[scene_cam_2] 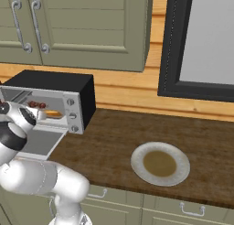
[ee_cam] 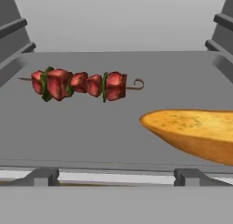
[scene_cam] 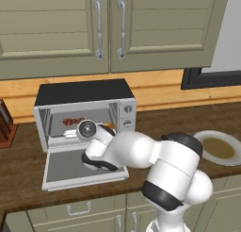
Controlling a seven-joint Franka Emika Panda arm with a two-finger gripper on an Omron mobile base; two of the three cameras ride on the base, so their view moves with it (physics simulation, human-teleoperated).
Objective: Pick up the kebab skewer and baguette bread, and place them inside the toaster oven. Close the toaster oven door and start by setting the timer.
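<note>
- Gripper (scene_cam: 94, 148): positioned at the mouth of the toaster oven (scene_cam: 84, 114), above the lowered toaster oven door (scene_cam: 82, 167). The fingertips are hidden behind the wrist in both base views; the jaws stand fully apart with nothing between them.
- Toaster oven door: folded down flat toward the table (scene_cam: 28, 179) edge; the arm covers part of its right side.
- Baguette bread (ee_cam: 195, 132): lies on the grey oven tray (ee_cam: 91, 127), nearer the opening, on the right in the hand view. Its right end is cut off by the frame edge. In the right base view only a small orange patch (scene_cam_2: 54, 113) shows.
- Kebab skewer (ee_cam: 79, 85): lies on the same tray, farther in and to the left, apart from the bread. In the left base view it appears as small red chunks (scene_cam: 73, 121), detail indistinct.
- Plate (scene_cam_2: 160, 163): on the table, well right of the oven.
- Knife block (scene_cam: 5, 125): cut off at the left edge.
</note>
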